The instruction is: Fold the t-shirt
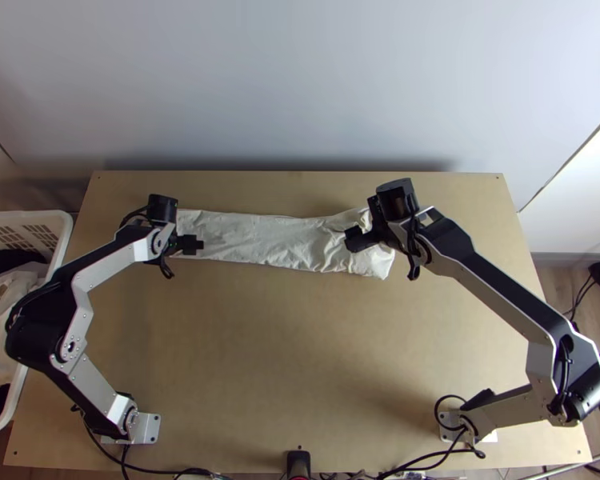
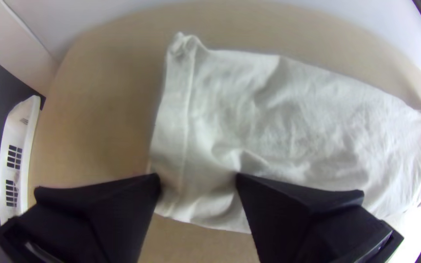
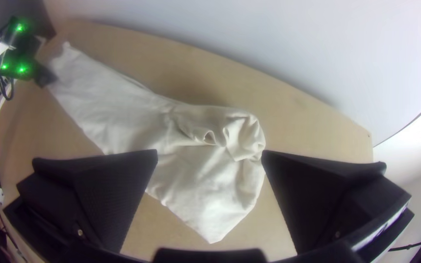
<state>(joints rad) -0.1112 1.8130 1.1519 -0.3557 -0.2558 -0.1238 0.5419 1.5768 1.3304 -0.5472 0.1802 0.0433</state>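
Laid across far part of table (image 1: 284, 336): shirt (image 1: 272, 240), in long strip, crumpled at right end. Spread wide over left end: left gripper (image 1: 193, 245). Likewise over right end: right gripper (image 1: 356, 238).

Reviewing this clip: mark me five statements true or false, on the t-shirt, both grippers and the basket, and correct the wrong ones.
1. The t-shirt lies as a long, narrow strip across the table. True.
2. The left gripper is shut. False: its fingers are apart, over one end of the t-shirt.
3. The right gripper is open at the t-shirt's more rumpled end. True.
4. The basket stands beyond the table's right edge. False: it is at the left edge.
5. The basket is empty. False: it holds light and dark cloth.
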